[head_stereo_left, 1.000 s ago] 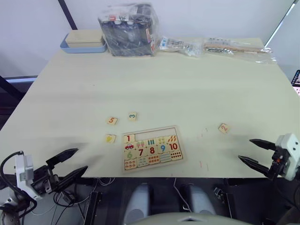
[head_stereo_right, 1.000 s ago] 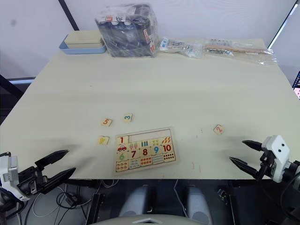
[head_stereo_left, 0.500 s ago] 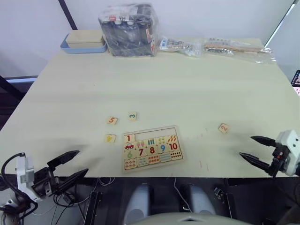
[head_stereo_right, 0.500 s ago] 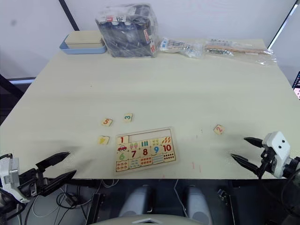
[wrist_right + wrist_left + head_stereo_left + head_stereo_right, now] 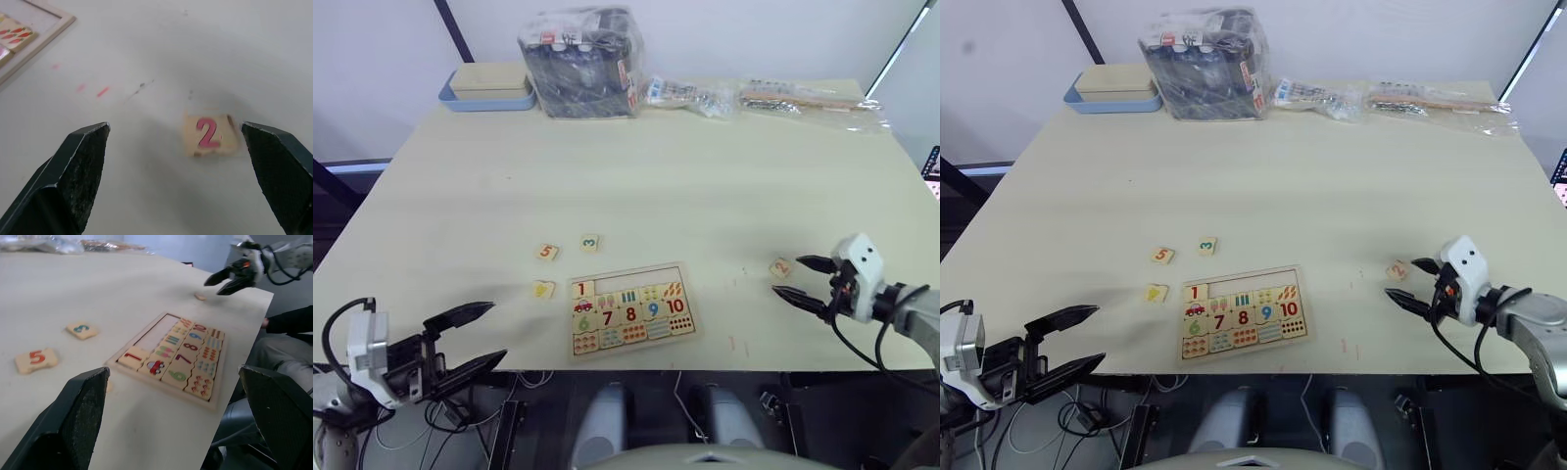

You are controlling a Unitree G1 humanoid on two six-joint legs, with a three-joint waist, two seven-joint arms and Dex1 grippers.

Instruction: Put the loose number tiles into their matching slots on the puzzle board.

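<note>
The puzzle board (image 5: 628, 308) lies flat near the table's front edge, with a 1 tile (image 5: 581, 289) seated in its top row and the rest of that row bare. Loose number tiles lie around it: a 5 (image 5: 546, 253), a 3 (image 5: 590, 242), one with a yellow digit (image 5: 542, 290) and a red 2 (image 5: 780, 266) off to the right. My right gripper (image 5: 788, 276) is open just above the table, its fingertips just short of the 2 tile (image 5: 209, 134), touching nothing. Open and empty, my left gripper (image 5: 497, 331) hovers at the front left edge, left of the board (image 5: 173, 357).
At the back of the table stand a blue tray with a wooden box (image 5: 489, 86), a plastic-wrapped dark box (image 5: 582, 49) and two clear bags of small parts (image 5: 695, 95) (image 5: 808, 101). The table's front edge (image 5: 734, 364) runs just below the board.
My right gripper has moved forward and left over the table to the 2 tile. The left gripper has risen slightly and moved right, toward the board. The tiles have not moved.
</note>
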